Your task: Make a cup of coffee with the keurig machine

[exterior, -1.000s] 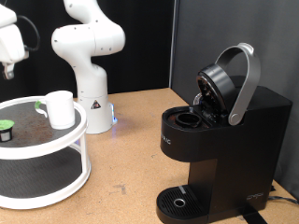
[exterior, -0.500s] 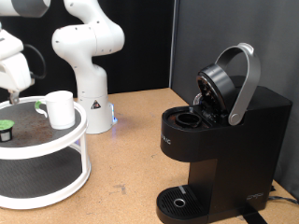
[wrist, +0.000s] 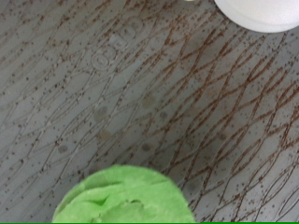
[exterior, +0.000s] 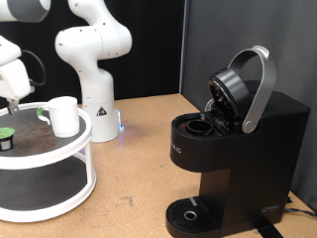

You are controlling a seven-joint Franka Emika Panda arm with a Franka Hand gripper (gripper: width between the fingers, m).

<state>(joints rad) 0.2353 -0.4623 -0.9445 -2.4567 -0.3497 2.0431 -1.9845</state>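
In the exterior view, the gripper [exterior: 10, 97] hangs at the left edge above the two-tier round stand [exterior: 59, 159], near the green-topped coffee pod [exterior: 6, 133]; whether its fingers are spread I cannot tell. The white cup [exterior: 63, 115] stands on the stand's top tier, well apart from the keurig machine [exterior: 238, 149], whose lid is raised. In the wrist view, the pod [wrist: 123, 194] and the cup's rim [wrist: 262, 13] lie on the dark mat.

A small white cylindrical mug [exterior: 63, 115] stands upright on the round two-tier stand's top shelf. A boxy matte-black coffee maker [exterior: 236, 149] stands well apart, its lid raised.
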